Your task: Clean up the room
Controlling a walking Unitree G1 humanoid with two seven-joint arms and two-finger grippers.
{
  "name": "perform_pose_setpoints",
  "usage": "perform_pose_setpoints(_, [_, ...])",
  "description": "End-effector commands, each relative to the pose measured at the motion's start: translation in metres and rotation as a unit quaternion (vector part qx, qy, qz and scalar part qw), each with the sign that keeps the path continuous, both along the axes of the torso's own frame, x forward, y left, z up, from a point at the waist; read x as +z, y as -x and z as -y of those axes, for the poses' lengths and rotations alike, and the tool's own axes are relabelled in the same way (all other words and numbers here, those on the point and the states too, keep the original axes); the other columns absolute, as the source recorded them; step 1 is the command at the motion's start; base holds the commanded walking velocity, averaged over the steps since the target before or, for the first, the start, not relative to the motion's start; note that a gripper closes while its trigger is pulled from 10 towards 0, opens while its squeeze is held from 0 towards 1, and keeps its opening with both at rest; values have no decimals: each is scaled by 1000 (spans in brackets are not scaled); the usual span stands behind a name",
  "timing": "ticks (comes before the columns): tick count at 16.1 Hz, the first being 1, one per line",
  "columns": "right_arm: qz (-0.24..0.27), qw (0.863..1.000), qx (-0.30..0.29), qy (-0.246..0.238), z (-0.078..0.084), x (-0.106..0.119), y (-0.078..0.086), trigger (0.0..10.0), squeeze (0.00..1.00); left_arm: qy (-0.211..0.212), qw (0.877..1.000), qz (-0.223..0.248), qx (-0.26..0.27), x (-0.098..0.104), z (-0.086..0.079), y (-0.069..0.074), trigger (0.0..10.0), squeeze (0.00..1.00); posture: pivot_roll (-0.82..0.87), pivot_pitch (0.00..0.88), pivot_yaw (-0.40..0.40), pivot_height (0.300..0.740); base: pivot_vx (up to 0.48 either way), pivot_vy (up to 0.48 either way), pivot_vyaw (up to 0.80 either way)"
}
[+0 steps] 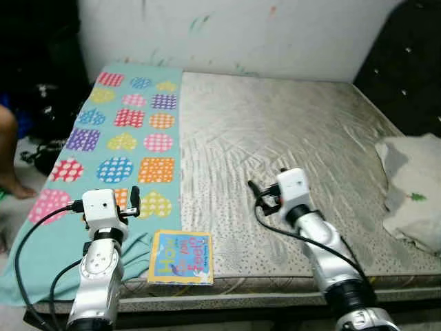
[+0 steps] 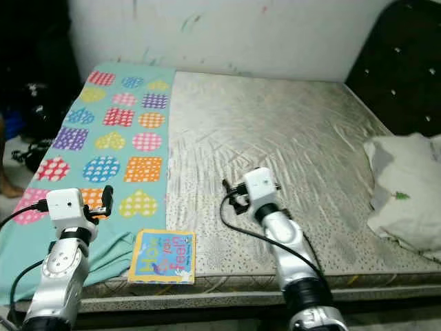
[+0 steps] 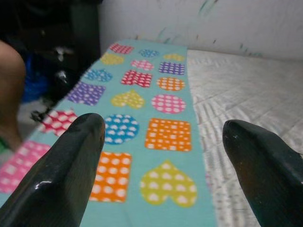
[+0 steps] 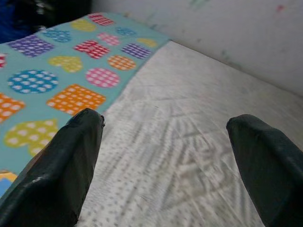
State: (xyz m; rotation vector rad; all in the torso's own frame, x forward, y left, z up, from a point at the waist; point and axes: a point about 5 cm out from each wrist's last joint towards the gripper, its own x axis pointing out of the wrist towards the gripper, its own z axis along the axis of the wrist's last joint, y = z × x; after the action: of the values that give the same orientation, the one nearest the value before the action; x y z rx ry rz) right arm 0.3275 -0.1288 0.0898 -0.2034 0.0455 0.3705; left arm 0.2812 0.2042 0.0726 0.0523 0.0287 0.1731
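Both grippers spread, holding nothing, over the bed

My left gripper [image 1: 132, 200] hovers above the blanket [image 1: 124, 138]; the book [image 1: 181, 257] lies at its 5 o'clock, right gripper [image 1: 256, 196] ready beside.

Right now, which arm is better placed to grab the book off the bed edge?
Left, probably. The left gripper hovers open over the patterned blanket, just behind the book. The right gripper, also open, sits farther off over the bare mattress.

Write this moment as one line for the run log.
left gripper: open, over patterned sheet | right gripper: open, above mattress | book: near edge, untouched
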Motion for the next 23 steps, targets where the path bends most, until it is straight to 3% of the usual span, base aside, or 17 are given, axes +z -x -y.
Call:
perform_pose_setpoints(1, [-1, 1000, 6, 7, 1, -1, -1, 10000, 0, -26, 1000, 9, -8, 5, 5, 0, 10000, 0, -8, 0, -130, 740, 0, 0, 0])
perform_pose_setpoints(2, [-1, 1000, 8, 7, 0, -1, 0, 10000, 0, -42, 999, 8, -8, 6, 6, 1, 10000, 0, -7, 0, -128, 740, 0, 0, 444])
perform_pose_setpoints(4, [-4, 1000, 1, 6, 5, -3, 1, 10000, 0, -117, 993, 7, 6, 10, 7, 2, 10000, 0, -14, 0, -122, 740, 0, 0, 563])
perform_pose_setpoints(6, [-5, 1000, -10, 2, 9, -5, 4, 10000, 0, -139, 990, 4, 41, 12, 1, 3, 10000, 0, -26, 0, -115, 740, 0, 0, 303])
perform_pose_setpoints(10, [-1, 1000, -11, -5, 6, -5, 4, 10000, 0, -127, 992, 0, 26, 11, 4, 1, 10000, 0, -22, 0, -104, 740, 0, 0, 0])
perform_pose_setpoints(16, [1, 1000, -21, -12, 5, -5, 6, 10000, 0, -73, 997, -9, 18, 8, 1, -2, 10000, 0, -24, 0, -89, 740, 0, 0, 800])
perform_pose_setpoints(23, [-9, 999, -43, -22, 12, -6, 7, 10000, 0, -49, 999, -11, -7, 7, 6, -4, 10000, 0, -38, 3, -79, 740, 0, 0, 0])
